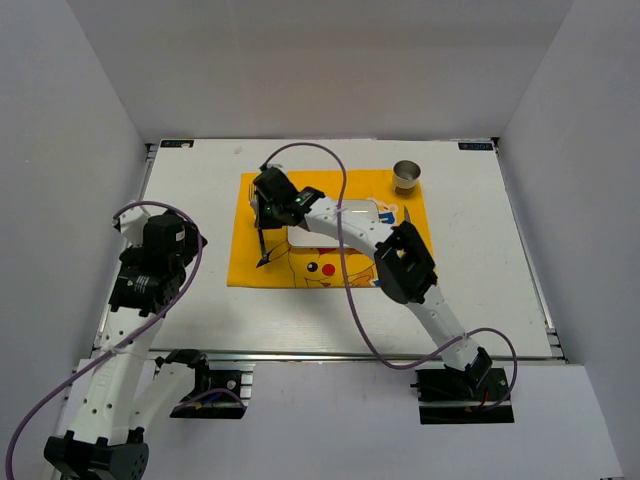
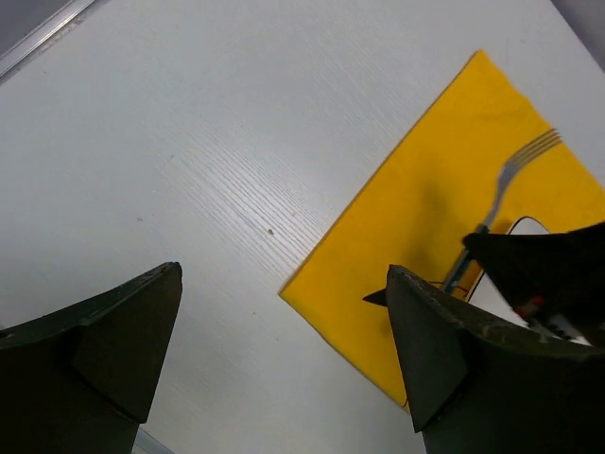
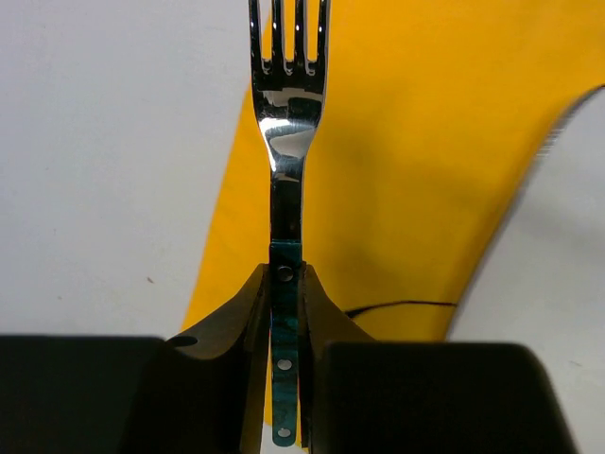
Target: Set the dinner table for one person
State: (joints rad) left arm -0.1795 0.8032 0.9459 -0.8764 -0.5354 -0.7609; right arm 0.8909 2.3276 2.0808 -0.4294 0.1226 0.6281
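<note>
The white dinner table [image 1: 480,260] carries a yellow Pikachu placemat [image 1: 250,262] with a white plate [image 3: 567,284] on it, mostly hidden under my right arm. My right gripper [image 3: 286,279] is shut on the teal handle of a metal fork [image 3: 286,142]. It holds the fork over the placemat's left strip, between the plate and the mat's edge; it shows from above [image 1: 262,245] and in the left wrist view [image 2: 515,170]. My left gripper [image 2: 284,274] is open and empty, over bare table left of the mat's near corner.
A small metal cup [image 1: 407,177] stands at the placemat's far right corner. White walls enclose the table on three sides. My right arm stretches diagonally across the mat. The metal rail [image 1: 330,357] runs along the near edge.
</note>
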